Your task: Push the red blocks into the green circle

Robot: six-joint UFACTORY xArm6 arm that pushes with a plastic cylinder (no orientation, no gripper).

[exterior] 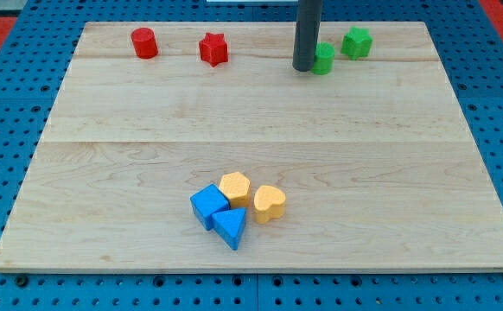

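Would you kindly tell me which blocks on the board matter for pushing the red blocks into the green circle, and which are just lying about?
For the job:
red cylinder
red star
green circle, at the view's top
my tip, just left of the green circle, touching or nearly so

Lying about:
green star
yellow hexagon
yellow heart
blue cube
blue triangle

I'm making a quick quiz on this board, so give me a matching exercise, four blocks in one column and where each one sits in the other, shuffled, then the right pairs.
Blocks:
1. red cylinder
2. red star
3. green circle
4. blue triangle

Places:
A. touching my tip, on its right in the view
B. nearest the view's bottom, in the cluster with the yellow blocks
C. farthest toward the view's left along the top edge
D. top edge, between the red cylinder and my tip

Pairs: 1-C, 2-D, 3-A, 4-B
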